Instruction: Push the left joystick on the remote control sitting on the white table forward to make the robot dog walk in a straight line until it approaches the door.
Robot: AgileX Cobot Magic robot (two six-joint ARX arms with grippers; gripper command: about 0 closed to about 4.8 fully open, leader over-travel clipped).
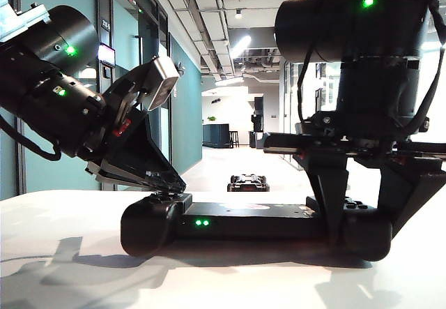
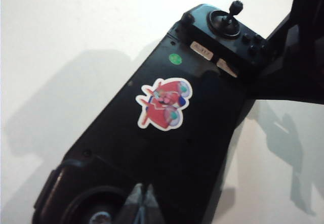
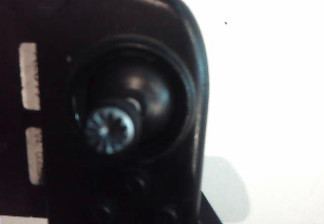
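The black remote control (image 1: 251, 220) lies on the white table (image 1: 77, 253), its twin green lights facing the exterior camera. My left gripper (image 2: 144, 197) is shut with nothing in it, its tips low over the left handle, right beside the left joystick (image 2: 101, 217); I cannot tell if they touch. My right gripper (image 1: 366, 208) straddles the right handle, with fingers (image 1: 327, 204) pressed on both sides. The other stick (image 3: 109, 128) fills the right wrist view. The robot dog (image 1: 248, 182) stands far down the corridor floor. I can make out a door on the left.
A red cartoon sticker (image 2: 163, 103) marks the controller's flat middle. Beyond the table's far edge a long corridor (image 1: 230, 159) runs away, with teal walls (image 1: 185, 114) on the left. Both arms (image 1: 49, 79) hang low over the controller.
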